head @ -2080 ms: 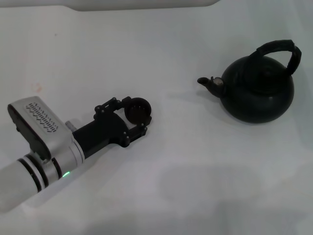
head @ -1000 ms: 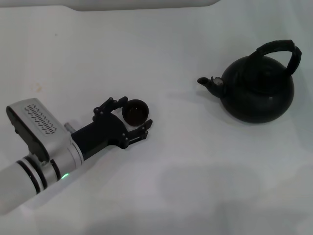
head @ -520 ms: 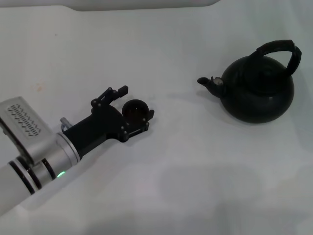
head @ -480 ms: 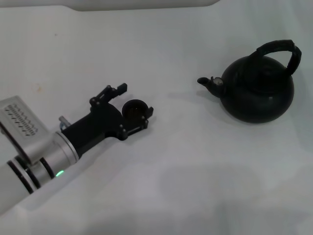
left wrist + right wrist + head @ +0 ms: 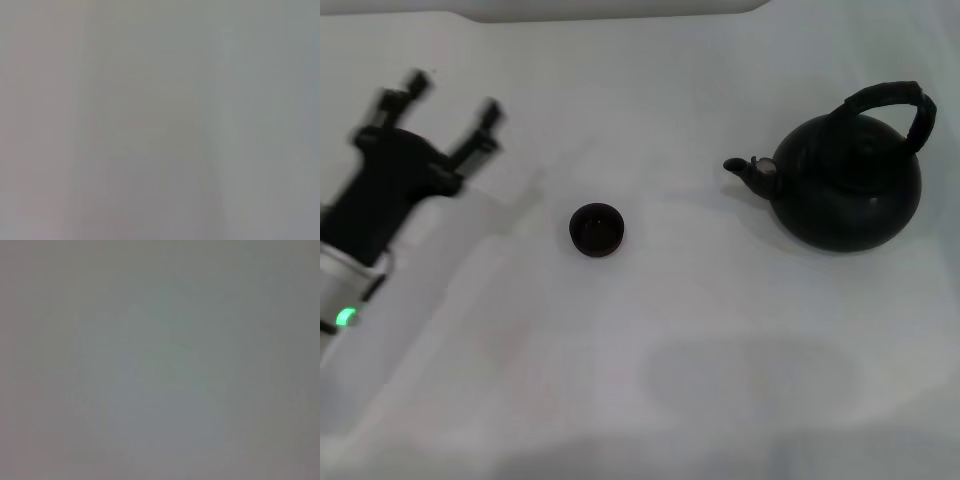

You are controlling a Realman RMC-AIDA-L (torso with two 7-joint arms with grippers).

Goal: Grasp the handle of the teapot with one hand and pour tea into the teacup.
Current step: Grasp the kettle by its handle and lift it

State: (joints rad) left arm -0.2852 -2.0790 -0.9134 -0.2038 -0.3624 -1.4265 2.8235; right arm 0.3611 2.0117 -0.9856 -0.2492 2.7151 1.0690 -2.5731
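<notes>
Hovering my left claw (image 5: 445,100) up and to the left of the teacup (image 5: 596,229), well apart from it, I have the fingers spread open and holding nothing, pointing away from me with the forearm slanting back toward my body. The teacup stands alone on the white table (image 5: 720,370), mouth up. The teapot (image 5: 844,180) sits well to the right of the teacup, its spout aimed leftward at the cup and its handle (image 5: 898,108) arching over the top toward the far right. So the handle lies much nearer my right side. My right claw is out of sight, and both wrist views show nothing
</notes>
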